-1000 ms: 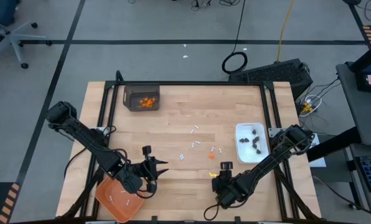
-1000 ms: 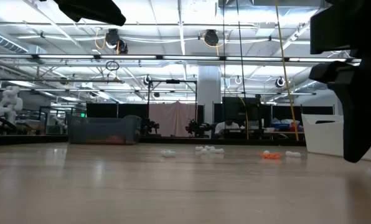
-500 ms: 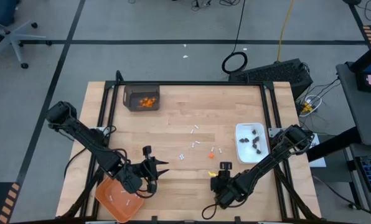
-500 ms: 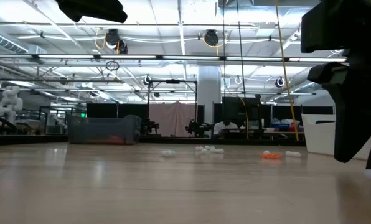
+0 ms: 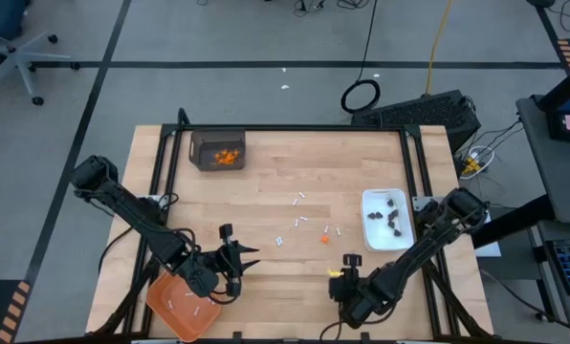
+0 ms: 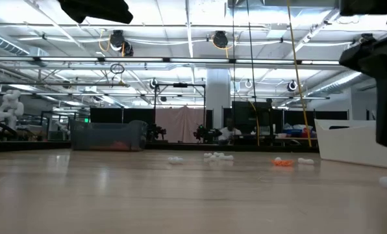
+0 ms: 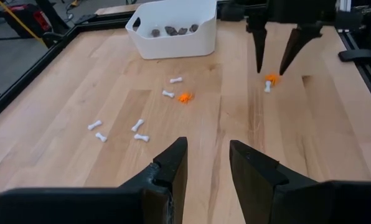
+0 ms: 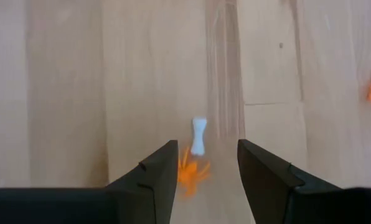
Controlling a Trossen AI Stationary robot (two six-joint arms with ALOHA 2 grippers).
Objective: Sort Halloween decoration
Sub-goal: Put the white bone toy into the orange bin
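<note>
Small white sticks and an orange bit lie scattered on the middle of the wooden table. My right gripper hangs open near the front edge, pointing steeply down. Under its spread fingers, an orange bit and a white stick lie on the wood, untouched. My left gripper stands open and holds nothing, beside the orange tray. Dark bits lie in the white dish.
A dark bin with orange bits stands at the far left. The orange tray at the near left holds a few white sticks. The white dish stands at the right edge. Bare wood lies between the two grippers.
My right gripper has risen a little, still open. The orange bit and the white stick stay on the table beneath it.
</note>
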